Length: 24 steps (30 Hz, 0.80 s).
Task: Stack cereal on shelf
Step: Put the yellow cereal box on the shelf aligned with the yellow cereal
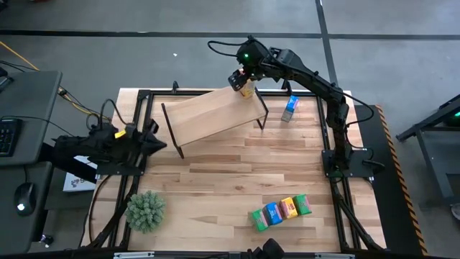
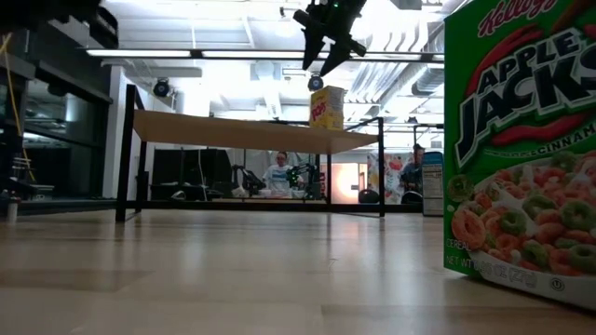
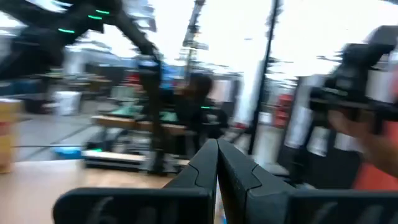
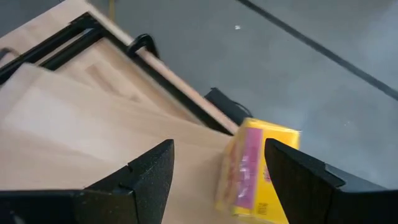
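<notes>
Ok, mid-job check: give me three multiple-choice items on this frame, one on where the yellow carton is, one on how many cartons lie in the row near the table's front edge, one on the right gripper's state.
1. Where is the small yellow cereal carton?
A. On the sloped light-wood shelf
B. Beside the spiky green plant
C. On the floor

2. How many cartons lie in the row near the table's front edge?
A. Two
B. Four
C. Seven

3. The right gripper is:
A. Shut on the carton
B. Open above the carton
C. Out of view

Answers:
1 A: the low view shows the yellow cereal carton upright on the shelf.
2 B: the high view shows green, blue, orange and green cartons side by side.
3 B: the right gripper has its fingers spread either side of the carton, clear of it.
</notes>
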Available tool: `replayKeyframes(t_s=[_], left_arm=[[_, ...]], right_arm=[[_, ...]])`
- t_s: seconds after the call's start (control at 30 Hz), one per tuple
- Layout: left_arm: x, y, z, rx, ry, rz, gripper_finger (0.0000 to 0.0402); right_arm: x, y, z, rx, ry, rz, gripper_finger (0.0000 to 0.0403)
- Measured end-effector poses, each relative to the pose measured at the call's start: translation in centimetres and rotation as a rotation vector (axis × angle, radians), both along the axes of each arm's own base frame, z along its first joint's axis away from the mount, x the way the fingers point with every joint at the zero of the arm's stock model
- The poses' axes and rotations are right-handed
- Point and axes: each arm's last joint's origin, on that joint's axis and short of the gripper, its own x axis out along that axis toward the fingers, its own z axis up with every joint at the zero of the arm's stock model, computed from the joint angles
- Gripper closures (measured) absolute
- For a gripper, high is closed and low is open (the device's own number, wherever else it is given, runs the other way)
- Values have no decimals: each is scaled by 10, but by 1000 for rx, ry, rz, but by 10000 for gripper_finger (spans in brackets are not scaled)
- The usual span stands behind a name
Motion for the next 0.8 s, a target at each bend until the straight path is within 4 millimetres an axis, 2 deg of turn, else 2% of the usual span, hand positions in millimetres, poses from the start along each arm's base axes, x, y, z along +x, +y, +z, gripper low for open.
replayKeyframes(t_s=[0.2, 0.3, 0.47, 0.57, 0.67, 0.8], left_arm=[[16, 4, 34, 48, 66, 197, 398], [37, 6, 61, 74, 132, 260, 398], [76, 19, 106, 97, 350, 390, 398], [97, 28, 119, 113, 476, 369, 398], [113, 32, 125, 122, 451, 281, 398], [121, 33, 129, 134, 371, 199, 398]], right_arm=[[-6, 4, 9, 2, -14, 44, 159], [-19, 11, 23, -16, -34, 48, 159], [-46, 29, 43, -17, 3, 66, 159], [-61, 46, 49, -12, 72, 71, 159], [-72, 64, 47, -9, 168, 65, 159], [-85, 92, 39, -12, 285, 35, 159]])
